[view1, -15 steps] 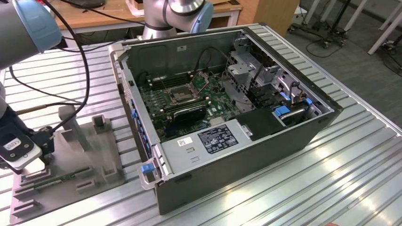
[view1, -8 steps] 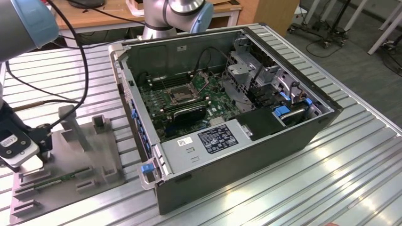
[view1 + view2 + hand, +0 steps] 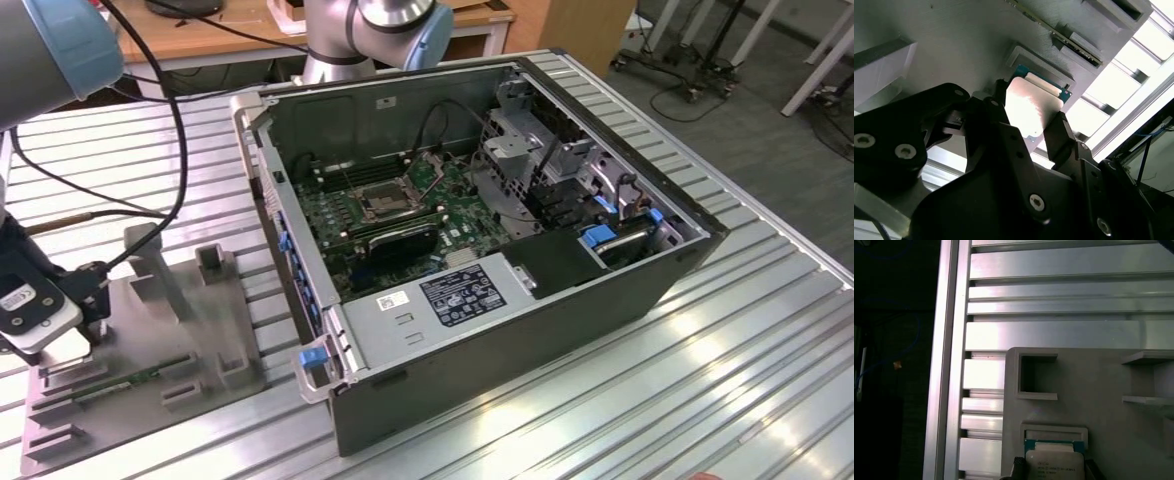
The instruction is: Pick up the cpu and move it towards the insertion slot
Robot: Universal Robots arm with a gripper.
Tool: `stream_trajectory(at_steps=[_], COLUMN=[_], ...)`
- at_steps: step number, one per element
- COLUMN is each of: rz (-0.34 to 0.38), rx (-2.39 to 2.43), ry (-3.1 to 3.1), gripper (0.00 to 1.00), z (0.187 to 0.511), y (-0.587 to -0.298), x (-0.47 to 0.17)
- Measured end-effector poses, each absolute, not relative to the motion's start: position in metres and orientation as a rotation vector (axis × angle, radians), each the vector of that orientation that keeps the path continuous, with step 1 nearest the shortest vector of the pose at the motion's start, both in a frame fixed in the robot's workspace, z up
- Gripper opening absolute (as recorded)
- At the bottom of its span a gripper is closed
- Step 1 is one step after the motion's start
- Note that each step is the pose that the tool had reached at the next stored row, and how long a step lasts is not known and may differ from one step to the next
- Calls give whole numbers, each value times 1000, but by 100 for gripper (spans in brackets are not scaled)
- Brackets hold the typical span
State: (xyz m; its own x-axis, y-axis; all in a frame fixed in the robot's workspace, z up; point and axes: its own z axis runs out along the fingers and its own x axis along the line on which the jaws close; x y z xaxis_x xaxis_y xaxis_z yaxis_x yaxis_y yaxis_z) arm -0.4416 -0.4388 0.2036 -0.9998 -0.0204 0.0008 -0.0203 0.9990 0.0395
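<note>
The cpu (image 3: 1030, 97) is caught between the tool's (image 3: 1029, 114) two black fingers (image 3: 1060, 131). The tool has narrowed onto it, with one finger against each of two opposite edges. The chip's pale metal face catches the light and a thin teal edge shows at its far side. In both wirst views it is right at the square recess of the grey tray (image 3: 954, 45), at the tray's border. I cannot tell whether it is resting in that recess or lifted just clear of it. In the first wrist view the cpu (image 3: 1054, 463) shows just inside the recess wall, with the tray's other open pockets further in.

In the exterior view the tool's wrist hangs low over the tray's (image 3: 200, 322) corner on the exterior view's left. The arm (image 3: 47, 45) rises from there and out of the top. A narrow green circuit strip (image 3: 134, 380) lies in a long groove of the tray, near the tool, and grey uprights stand on the tray beyond it.

The tray lies on the slatted metal worktop (image 3: 694, 380). On the exterior view's right of the tray stands an open computer case (image 3: 534, 330), and inside it lies a green circuit board (image 3: 447, 185). The insertion slot (image 3: 384, 203), a silver-framed square with a dark centre, is set in that board, well apart from the tray and the tool.
</note>
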Motion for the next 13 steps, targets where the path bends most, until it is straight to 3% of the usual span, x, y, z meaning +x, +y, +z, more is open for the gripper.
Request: stream_trajectory(at_steps=[13], rz=[-62], rx=[32], ry=[-3140], gripper=[54], z=[212], y=[-439], x=[-442])
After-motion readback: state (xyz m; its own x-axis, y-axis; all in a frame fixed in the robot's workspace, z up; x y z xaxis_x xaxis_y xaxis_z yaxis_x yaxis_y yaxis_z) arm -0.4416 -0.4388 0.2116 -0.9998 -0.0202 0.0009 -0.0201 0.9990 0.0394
